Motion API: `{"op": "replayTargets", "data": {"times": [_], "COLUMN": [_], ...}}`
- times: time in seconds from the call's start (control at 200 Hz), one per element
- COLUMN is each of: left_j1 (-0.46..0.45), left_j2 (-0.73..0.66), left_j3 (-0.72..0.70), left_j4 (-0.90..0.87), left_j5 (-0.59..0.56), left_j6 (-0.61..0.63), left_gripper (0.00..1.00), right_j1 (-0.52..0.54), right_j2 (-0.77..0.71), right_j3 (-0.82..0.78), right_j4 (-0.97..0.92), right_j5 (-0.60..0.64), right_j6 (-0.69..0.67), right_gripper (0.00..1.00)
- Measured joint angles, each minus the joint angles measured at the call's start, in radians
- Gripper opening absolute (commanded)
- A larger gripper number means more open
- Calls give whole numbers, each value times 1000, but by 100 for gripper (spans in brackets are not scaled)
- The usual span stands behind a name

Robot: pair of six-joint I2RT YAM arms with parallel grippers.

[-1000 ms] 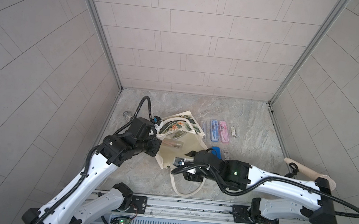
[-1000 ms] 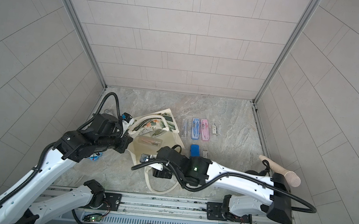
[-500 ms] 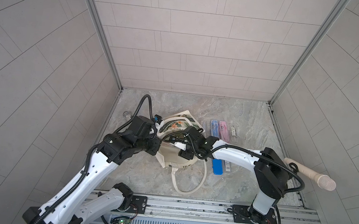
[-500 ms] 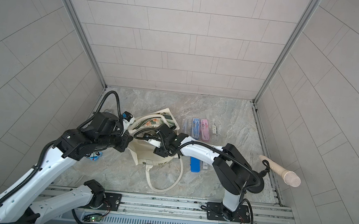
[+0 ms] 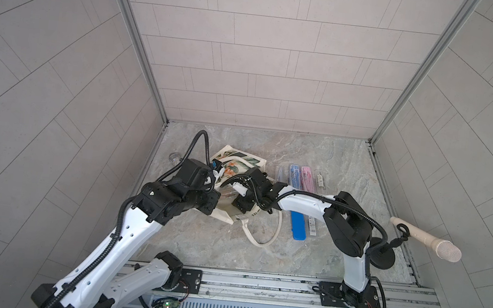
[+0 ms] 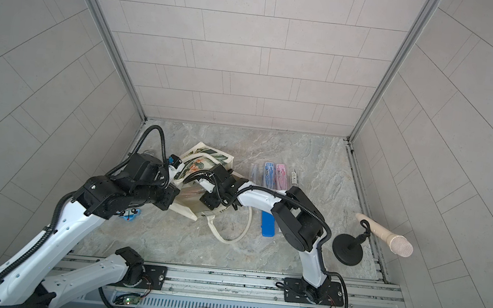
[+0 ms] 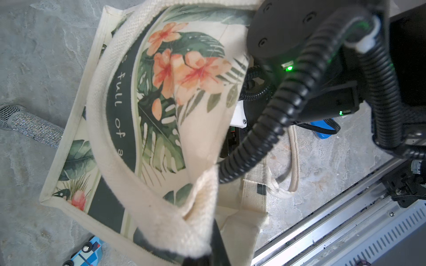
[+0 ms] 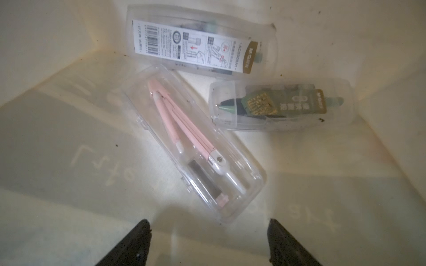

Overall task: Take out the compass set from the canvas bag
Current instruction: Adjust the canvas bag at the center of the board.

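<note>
- The canvas bag point(image 5: 239, 163) lies on the marbled worktop point(image 5: 305, 261), left of centre between the two arms. Its leaf-and-flower face is up and one loop handle trails toward the near edge.
- The compass set point(image 8: 191, 147) lies inside the bag on the cream lining, as the right wrist view shows.
- It is a long, clear, round-cornered plastic case holding a pale pink compass with a white hinge head.
- Its long axis runs slantwise to the right pincer's line of reach. The hinge head lies at the end nearer the pincer, and the folded legs point deeper into the bag.
- Two more clear cases lie beyond it: a labelled case point(image 8: 198, 48) with a barcode, almost touching its far end, and a green-and-dark case point(image 8: 281, 106) just beside it.
- The right pincer point(image 8: 208, 244) is inside the bag's mouth with its jaws spread wide and nothing between them. It sits just short of the set's nearer end.
- The left pincer point(image 7: 207, 251) is clamped on the bag's woven strap and rim, holding the mouth up.
</note>
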Motion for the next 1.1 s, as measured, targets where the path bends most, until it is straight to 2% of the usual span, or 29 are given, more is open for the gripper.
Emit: {"op": "replayTargets", "data": {"times": [0.15,0.205,0.3,0.37,0.49,0.666,0.716,0.751,0.816,0.831,1.101], "left_j1": [-1,-1,-5,-5,-5,-5,-5,-5,-5,-5,-5], "left_j2": [5,18,52,79,126,196,208,215,226,229,274], "left_j3": [5,21,56,72,77,77,77,78,80,82,147], "left_j4": [-16,-23,-16,-8,7,35,43,49,60,62,69], "left_j5": [-69,-89,-108,-113,-114,-99,-96,-95,-102,-105,-217], "left_j6": [-30,-40,-40,-34,-19,-11,-16,-19,-22,-23,14], "left_gripper": [6,17,21,34,39,51,50,43,6,0,0], "right_j1": [63,93,136,158,174,173,173,173,173,173,176], "right_j2": [-11,-13,-13,-13,-13,-13,-13,-13,-12,-12,-10], "right_j3": [-111,-132,-149,-158,-163,-172,-174,-175,-181,-183,-197], "right_j4": [119,153,176,180,180,182,185,188,194,195,227], "right_j5": [76,121,175,207,241,272,273,273,273,273,273], "right_j6": [105,145,201,233,271,298,302,306,315,317,327], "right_gripper": [82,81,80,80,80,80,80,79,79,79,79]}}
